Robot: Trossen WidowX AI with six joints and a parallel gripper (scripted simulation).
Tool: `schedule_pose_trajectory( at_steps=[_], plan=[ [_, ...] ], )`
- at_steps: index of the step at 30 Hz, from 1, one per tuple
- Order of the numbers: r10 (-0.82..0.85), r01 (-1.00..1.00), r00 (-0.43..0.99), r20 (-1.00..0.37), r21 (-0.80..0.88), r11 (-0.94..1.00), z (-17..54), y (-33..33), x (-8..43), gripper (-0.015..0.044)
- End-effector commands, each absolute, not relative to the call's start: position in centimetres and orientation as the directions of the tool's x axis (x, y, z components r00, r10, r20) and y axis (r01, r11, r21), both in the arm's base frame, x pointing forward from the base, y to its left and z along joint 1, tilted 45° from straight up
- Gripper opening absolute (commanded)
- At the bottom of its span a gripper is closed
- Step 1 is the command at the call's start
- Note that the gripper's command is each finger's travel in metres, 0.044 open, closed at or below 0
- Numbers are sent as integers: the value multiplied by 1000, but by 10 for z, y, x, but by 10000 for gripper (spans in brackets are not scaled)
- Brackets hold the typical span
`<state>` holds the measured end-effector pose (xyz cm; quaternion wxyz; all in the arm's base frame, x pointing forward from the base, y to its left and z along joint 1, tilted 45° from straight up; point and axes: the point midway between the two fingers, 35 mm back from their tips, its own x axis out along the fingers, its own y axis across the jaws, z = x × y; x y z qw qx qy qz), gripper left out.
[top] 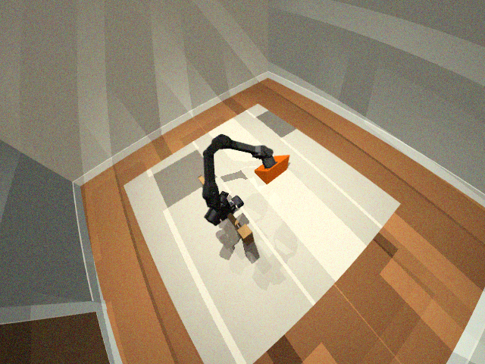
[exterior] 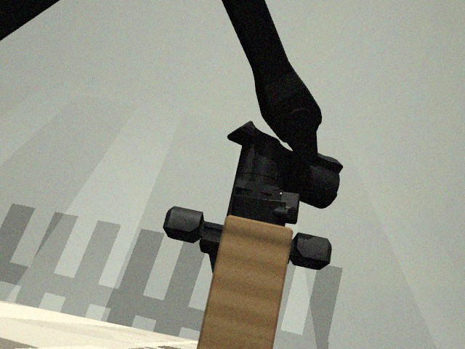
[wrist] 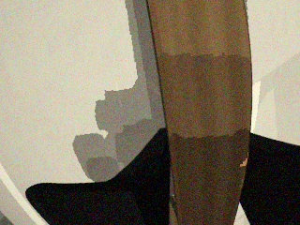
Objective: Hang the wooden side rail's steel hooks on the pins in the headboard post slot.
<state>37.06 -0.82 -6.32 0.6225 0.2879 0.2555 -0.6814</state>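
The wooden side rail [top: 201,180] [wrist: 204,94] shows its far end behind the arm in the top view and runs up the wrist view. My gripper [top: 226,213] [exterior: 247,237] [wrist: 187,130] is shut on the rail, with a black finger on each side. The headboard post [top: 245,231] [exterior: 245,285] stands upright just beyond the rail's near end. In the exterior view the post hides the rail and the fingertips. The hooks, the slot and the pins cannot be seen. I cannot tell whether the rail touches the post or whether its far end rests on the table.
The arm reaches over from an orange base block [top: 272,171] on the pale table top [top: 183,250]. The brown wooden floor [top: 427,250] surrounds it, with grey walls beyond. Shadows of the arm and post fall across the pale surface.
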Motion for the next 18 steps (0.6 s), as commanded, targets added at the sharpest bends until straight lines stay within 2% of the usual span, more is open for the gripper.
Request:
schedule_pose_trajectory(
  at_steps=[1,18],
  plan=[
    [-699,997,-42,-714,19,-80,-62,-1,374,0],
    [-699,997,-42,-714,19,-80,-64,-1,372,0]
  ],
)
